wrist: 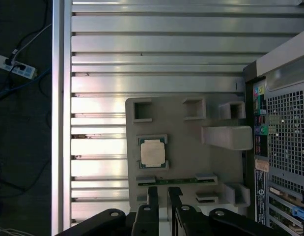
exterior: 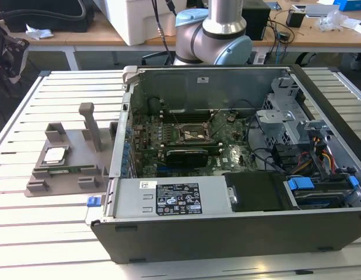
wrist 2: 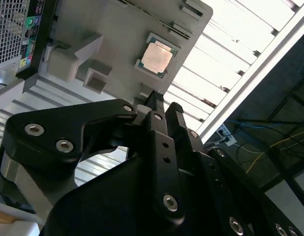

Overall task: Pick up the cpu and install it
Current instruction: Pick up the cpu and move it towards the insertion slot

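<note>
Starting at the exterior view's left, the pale slatted metal bench [exterior: 52,233] is carrying a matte grey plastic holder block [exterior: 75,153] with chunky upright posts. The cpu [exterior: 55,154] is sitting flat in its square recess, untouched, with the shiny silver lid facing up inside a thin green rim. In the first wrist view the gripper [wrist: 162,189] is hanging well above that block, and its two black fingers [wrist: 152,196] are drawn close together with just a sliver of gap, gripping nothing. Here's the relation that counts: the cpu [wrist: 152,153] is lying beyond the fingertips and well apart from them, a touch off the line of that gap, with a thin green-edged strip [wrist: 174,181] showing in a slot between it and the fingertips. It's square, so there's no long axis to speak of, and its edges are running parallel with the block's edges. Moving right in the exterior view, the open sheet-metal computer case [exterior: 227,233] is lying on its side. The black socket frame [exterior: 192,135] is sitting mid-board inside it, well apart from the cpu. Behind the case, the grey-and-blue arm [exterior: 218,29] is rising.
</note>
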`<move>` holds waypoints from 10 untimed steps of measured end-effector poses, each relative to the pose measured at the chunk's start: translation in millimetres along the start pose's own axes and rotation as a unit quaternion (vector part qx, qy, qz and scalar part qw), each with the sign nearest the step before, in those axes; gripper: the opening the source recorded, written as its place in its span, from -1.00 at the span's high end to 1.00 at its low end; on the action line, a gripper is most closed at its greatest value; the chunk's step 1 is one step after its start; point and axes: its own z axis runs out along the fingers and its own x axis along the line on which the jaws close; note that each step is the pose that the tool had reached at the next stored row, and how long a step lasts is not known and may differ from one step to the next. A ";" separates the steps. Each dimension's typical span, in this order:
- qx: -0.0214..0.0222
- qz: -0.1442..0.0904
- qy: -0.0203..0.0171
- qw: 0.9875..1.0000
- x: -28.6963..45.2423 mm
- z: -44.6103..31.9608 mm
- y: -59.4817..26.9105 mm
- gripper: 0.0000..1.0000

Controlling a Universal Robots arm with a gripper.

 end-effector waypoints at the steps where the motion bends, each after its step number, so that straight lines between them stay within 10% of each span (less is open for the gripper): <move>1: 0.000 0.000 0.000 1.000 0.0 0.0 0.0 0.53; 9: 0.000 0.000 0.000 1.000 0.1 0.0 0.0 -0.20; 10: 0.006 0.000 0.000 1.000 0.3 0.0 0.1 -0.20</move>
